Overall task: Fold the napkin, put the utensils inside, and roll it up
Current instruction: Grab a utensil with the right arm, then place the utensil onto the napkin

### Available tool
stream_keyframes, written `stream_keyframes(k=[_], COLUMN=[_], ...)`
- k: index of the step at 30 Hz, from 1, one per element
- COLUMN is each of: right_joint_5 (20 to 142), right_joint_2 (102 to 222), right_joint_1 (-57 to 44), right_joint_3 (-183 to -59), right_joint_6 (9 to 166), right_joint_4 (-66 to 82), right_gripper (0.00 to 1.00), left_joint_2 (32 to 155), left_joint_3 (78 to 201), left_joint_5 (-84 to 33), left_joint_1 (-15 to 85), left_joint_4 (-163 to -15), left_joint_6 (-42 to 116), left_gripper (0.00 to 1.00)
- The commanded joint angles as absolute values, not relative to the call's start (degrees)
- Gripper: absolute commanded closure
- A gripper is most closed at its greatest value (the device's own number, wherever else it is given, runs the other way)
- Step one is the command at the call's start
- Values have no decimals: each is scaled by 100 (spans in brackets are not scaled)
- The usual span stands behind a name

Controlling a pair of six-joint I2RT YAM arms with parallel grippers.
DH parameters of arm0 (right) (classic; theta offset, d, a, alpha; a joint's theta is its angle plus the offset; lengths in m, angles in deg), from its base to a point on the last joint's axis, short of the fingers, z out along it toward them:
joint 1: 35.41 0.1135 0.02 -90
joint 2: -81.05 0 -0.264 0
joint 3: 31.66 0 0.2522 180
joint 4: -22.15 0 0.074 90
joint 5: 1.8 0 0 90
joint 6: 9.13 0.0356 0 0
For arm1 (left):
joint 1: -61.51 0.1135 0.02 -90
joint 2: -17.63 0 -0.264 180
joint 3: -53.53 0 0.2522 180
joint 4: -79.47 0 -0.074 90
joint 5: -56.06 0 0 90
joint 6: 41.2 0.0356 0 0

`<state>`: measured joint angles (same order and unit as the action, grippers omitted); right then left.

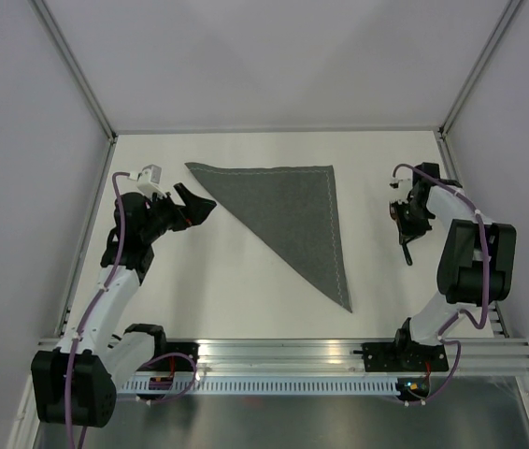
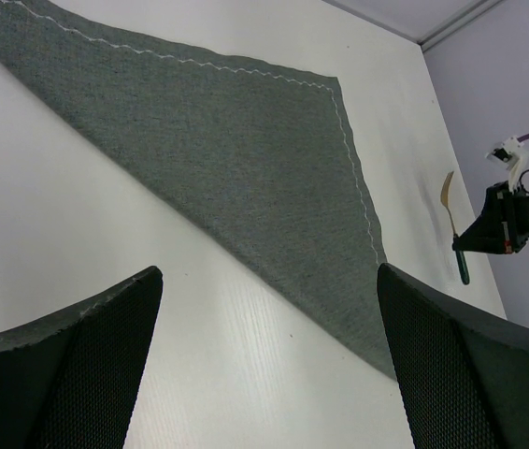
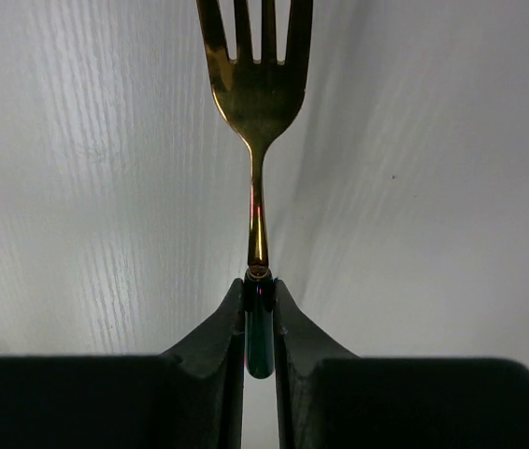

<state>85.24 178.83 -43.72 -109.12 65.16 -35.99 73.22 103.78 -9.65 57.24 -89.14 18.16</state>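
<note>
Fingers of the right pincer (image 3: 259, 297) press together on the slim dark green handle of the small gold-headed fork (image 3: 257, 89), just behind its metal neck. The fork's long axis runs straight out ahead of them, tines pointing toward the far wall. Well to the left on the white table (image 1: 246, 281) lies the dark grey fabric napkin (image 1: 293, 210), folded into a triangle. The left pincer (image 1: 197, 203) hovers near its left end, spread wide.
</note>
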Motion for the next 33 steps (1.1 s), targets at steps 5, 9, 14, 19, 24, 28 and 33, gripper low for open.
stream_keyframes(k=[5, 9, 14, 19, 24, 28, 33], right_joint_5=[8556, 8548, 8513, 8441, 8495, 8442, 8441], right_joint_2=[17763, 18010, 18606, 19414, 20101, 20803, 21332], right_joint_1=[-3894, -3287, -2287, -1302, -571, -97, 247], right_joint_3=[-11898, -12460, -13365, -14218, -15217, -16063, -16714], right_joint_6=[6232, 6364, 6610, 6944, 7111, 7321, 7471], right_joint_4=[-4030, -4215, -4505, -4690, -4829, -5129, -5314], right_gripper=[100, 99, 99, 100, 99, 100, 100], left_joint_2=[7406, 7458, 7450, 7310, 7134, 7019, 6931], left_joint_3=[10710, 10982, 11544, 12072, 12634, 12951, 13180], left_joint_5=[-1118, -1188, -1425, -1811, -2241, -2453, -2559], left_joint_1=[5712, 5712, 5721, 5721, 5721, 5721, 5721], left_joint_4=[-9073, -8932, -8467, -7781, -7175, -6692, -6445], left_joint_6=[1637, 1601, 1593, 1575, 1671, 1759, 1830], left_gripper=[0, 0, 0, 0, 0, 0, 0])
